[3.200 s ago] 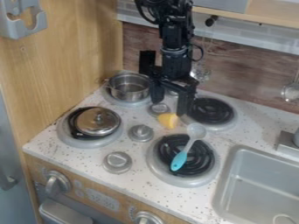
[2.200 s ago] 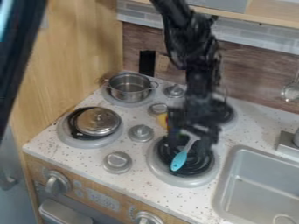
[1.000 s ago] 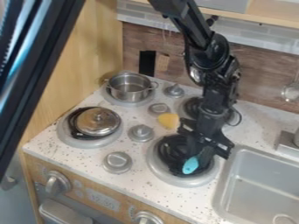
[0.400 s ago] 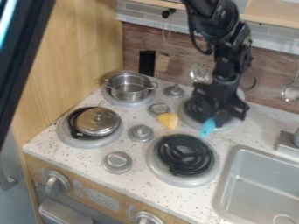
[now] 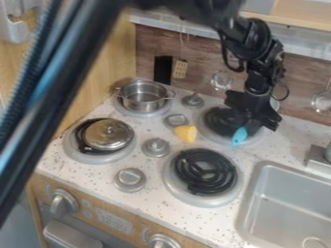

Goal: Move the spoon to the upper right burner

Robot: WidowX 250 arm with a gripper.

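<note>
We see the gripper (image 5: 253, 122) pinching the spoon (image 5: 240, 136), its blue end just below the jaws, at the upper right burner (image 5: 217, 121). We judge it best to ease down until the spoon meets the burner, part the jaws, then lift straight up. We count one spoon, four burners (image 5: 205, 172), four stovetop knobs (image 5: 156, 147), two front knobs (image 5: 63, 202) and, left of the jaws in view, one pot (image 5: 143, 98), one lid (image 5: 109, 134), one yellow object (image 5: 187, 133).

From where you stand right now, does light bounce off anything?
Yes, in the camera view: bright highlights on the silver pot lid, glints on the open metal pot, and a bluish sheen along the dark bar crossing the left foreground.
</note>
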